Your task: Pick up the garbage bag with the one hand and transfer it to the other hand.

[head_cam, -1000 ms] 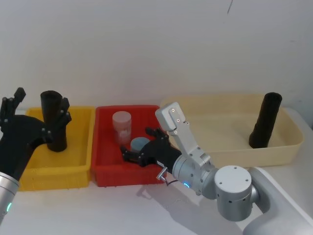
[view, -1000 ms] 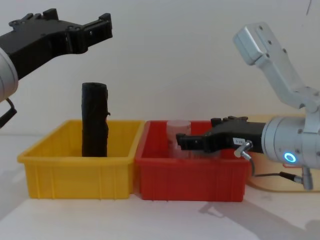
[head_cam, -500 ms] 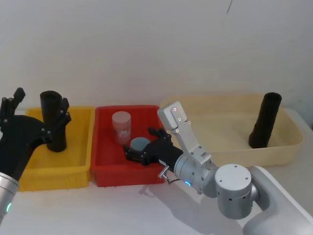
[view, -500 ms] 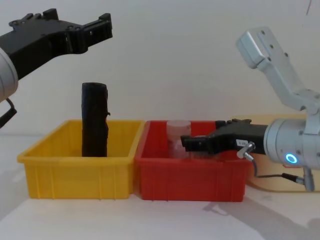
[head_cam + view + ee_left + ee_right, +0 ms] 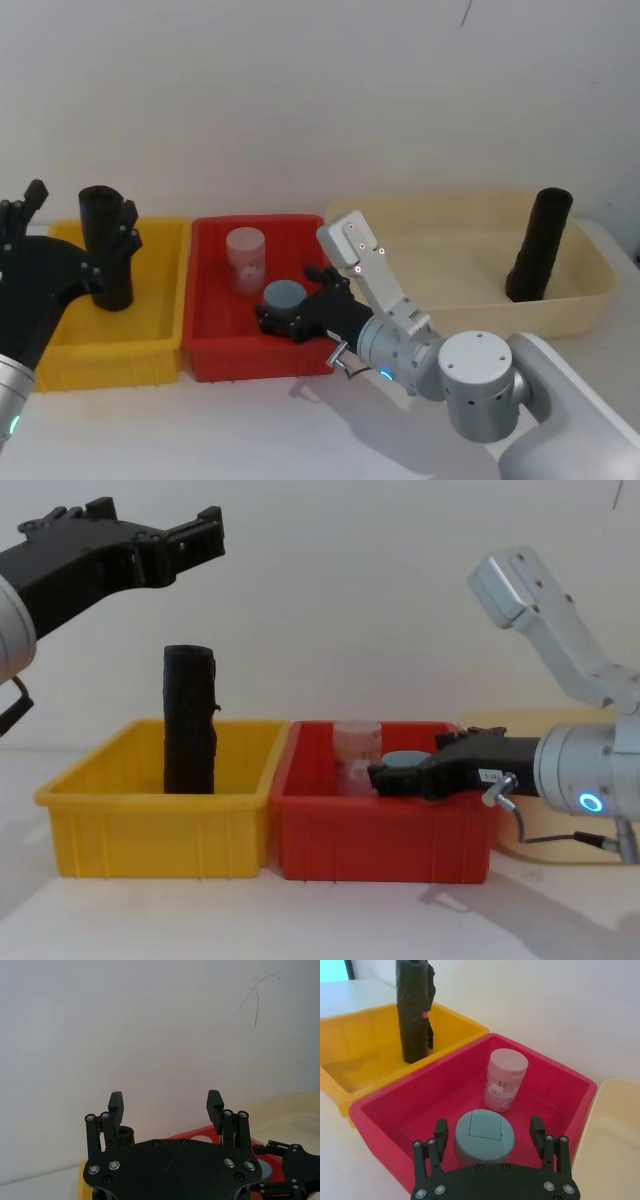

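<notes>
The garbage bag point(image 5: 538, 245), a wrinkled black roll, stands upright in the yellow bin, apart from both grippers. My left gripper point(image 5: 82, 205) point(image 5: 160, 525) point(image 5: 165, 1102), the one hand, hangs open and empty high over the yellow bin point(image 5: 160, 300). My right gripper point(image 5: 295, 315) point(image 5: 400, 775) point(image 5: 488, 1127), the other hand, is open low over the red bin point(image 5: 215, 340), with its fingers on either side of a grey-blue capped jar point(image 5: 478, 1135).
A smooth black roll stands at the right end of the beige tray. A pink-capped jar point(image 5: 246, 258) point(image 5: 505, 1080) stands in the red bin behind the grey-blue one. The three containers sit side by side against the white wall.
My right gripper has drawn back a little to the right over the red bin, staying open. The left arm and the garbage bag have not moved.
</notes>
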Available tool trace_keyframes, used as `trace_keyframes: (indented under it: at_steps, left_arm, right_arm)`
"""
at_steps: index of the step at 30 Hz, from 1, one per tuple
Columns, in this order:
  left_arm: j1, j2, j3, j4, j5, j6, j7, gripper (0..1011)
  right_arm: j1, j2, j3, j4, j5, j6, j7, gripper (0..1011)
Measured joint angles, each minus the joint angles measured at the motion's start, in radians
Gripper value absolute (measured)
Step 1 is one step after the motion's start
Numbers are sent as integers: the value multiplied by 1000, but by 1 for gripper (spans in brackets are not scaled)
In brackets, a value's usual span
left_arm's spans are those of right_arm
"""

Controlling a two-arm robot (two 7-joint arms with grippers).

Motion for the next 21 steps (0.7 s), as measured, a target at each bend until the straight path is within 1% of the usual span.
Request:
trace_keyframes:
  at_steps: [7,9,10,13,14,16,18,21]
  left_arm:
    - [0,0,0,0,0,0,0,1001]
    - [0,0,0,0,0,0,0,1001]
    - [0,0,0,0,0,0,0,1000]
    - [0,0,0,0,0,0,0,1000]
    - [0,0,0,0,0,0,0,1000]
    - [0,0,0,0,0,0,0,1001]
    - [0,0,0,0,0,0,0,1001]
    - [0,0,0,0,0,0,0,1001]
  right_arm:
    - [5,0,0,1,-6,27,-1,1000]
    - [6,-1,1,2,-8,34,-3,978]
    - [6,-3,2,3,-9,38,-4,938]
    - [7,-5,5,3,-10,45,-9,897]
    - [7,-8,8,4,-12,51,-15,849]
    - [6,-12,13,5,-13,58,-22,815]
    - [6,-15,16,5,-13,62,-26,743]
    - [5,-19,22,6,-14,67,-33,672]
